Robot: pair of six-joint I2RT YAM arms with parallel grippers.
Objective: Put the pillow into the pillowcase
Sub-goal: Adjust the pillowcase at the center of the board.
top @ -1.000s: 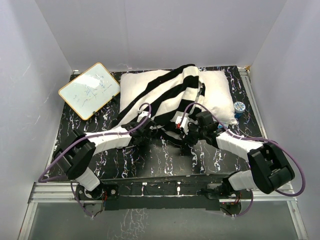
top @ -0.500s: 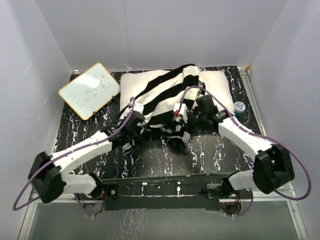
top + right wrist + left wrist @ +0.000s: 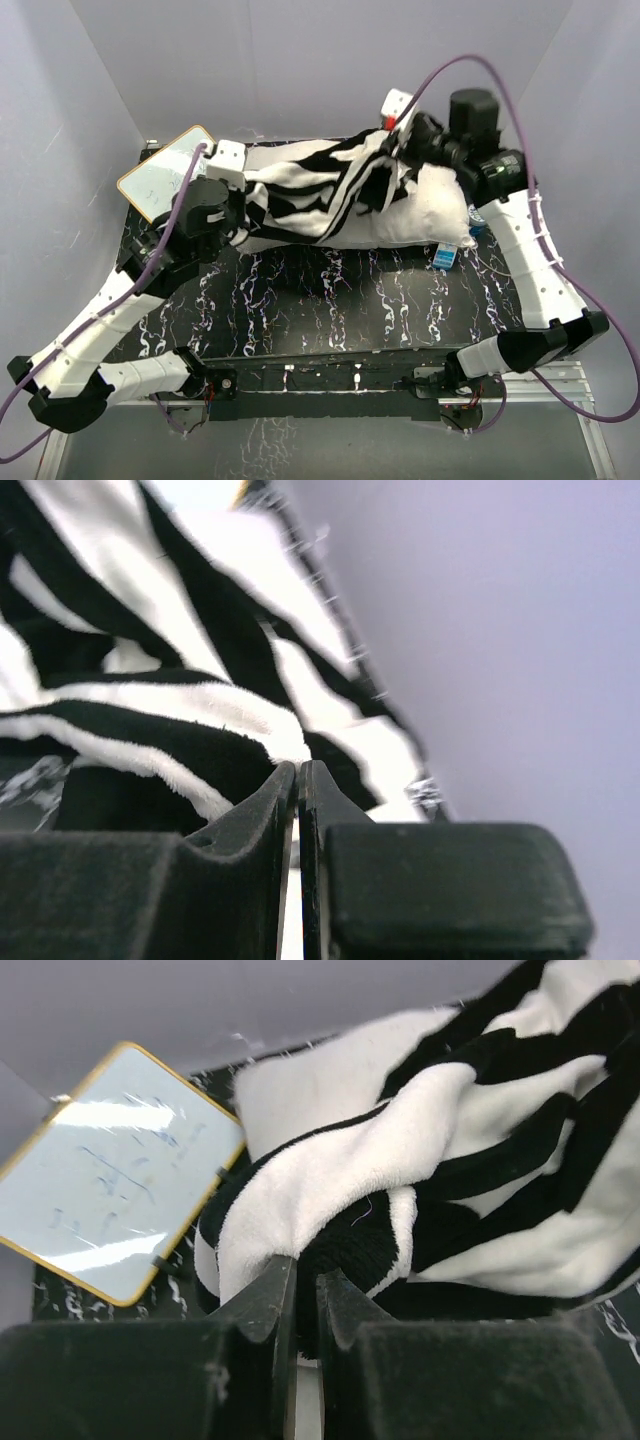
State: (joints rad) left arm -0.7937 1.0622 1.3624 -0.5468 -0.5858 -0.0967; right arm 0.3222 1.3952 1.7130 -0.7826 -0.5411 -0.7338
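Observation:
The striped black-and-white pillowcase (image 3: 320, 185) hangs stretched between my two grippers over the left part of the plain white pillow (image 3: 420, 210), which lies at the back of the table. My left gripper (image 3: 243, 200) is shut on the pillowcase's left edge; in the left wrist view the fingertips (image 3: 298, 1280) pinch a fold of the pillowcase (image 3: 330, 1170). My right gripper (image 3: 393, 150) is raised near the back wall and shut on the other edge. In the right wrist view it (image 3: 298, 772) bites the striped pillowcase (image 3: 150, 730).
A small whiteboard (image 3: 165, 175) with a yellow frame leans at the back left, close to my left wrist; it also shows as the whiteboard (image 3: 110, 1175). A small blue-and-white object (image 3: 447, 258) lies by the pillow's near right corner. White walls enclose three sides.
Both grippers shut on the pillowcase, then rose and moved back and apart. The cloth went from draped over the pillow to stretched between them.

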